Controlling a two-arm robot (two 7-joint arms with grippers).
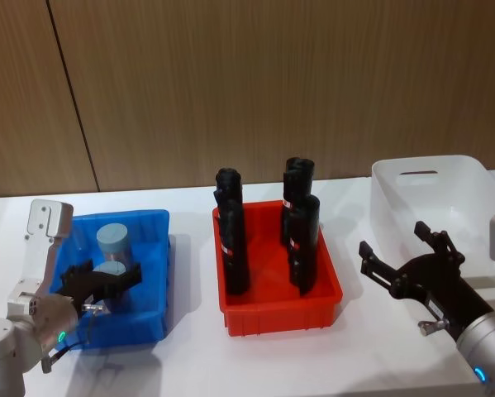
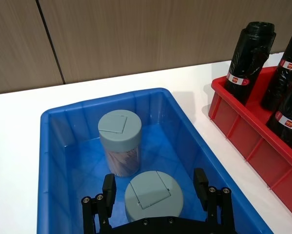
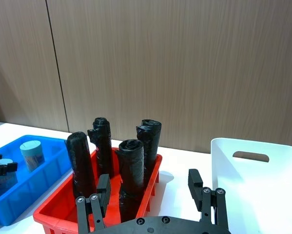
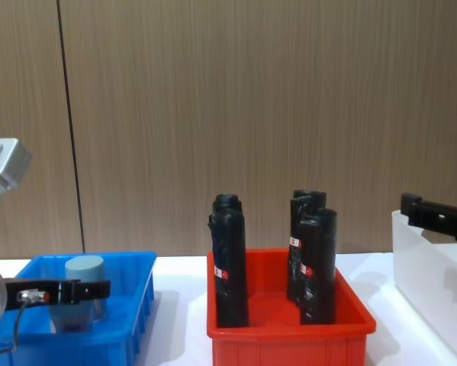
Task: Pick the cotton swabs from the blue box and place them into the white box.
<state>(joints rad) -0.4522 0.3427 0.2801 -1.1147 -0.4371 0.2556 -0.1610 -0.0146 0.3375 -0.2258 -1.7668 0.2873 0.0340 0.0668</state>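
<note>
Two jars of cotton swabs stand upright in the blue box (image 1: 150, 220). The far jar (image 2: 119, 140) stands free toward the back of the box. My left gripper (image 2: 154, 184) is open and down inside the box. Its fingers stand on either side of the near jar (image 2: 153, 196), with a small gap on each side. My right gripper (image 1: 400, 246) hangs open and empty over the table, just left of the white box (image 1: 477, 177). The white box (image 3: 219, 168) holds nothing that I can see.
A red bin (image 1: 280, 318) with several tall black wrapped cylinders (image 1: 233, 236) stands between the blue box and the white box. A wooden wall runs behind the white table. Bare tabletop lies in front of the bins.
</note>
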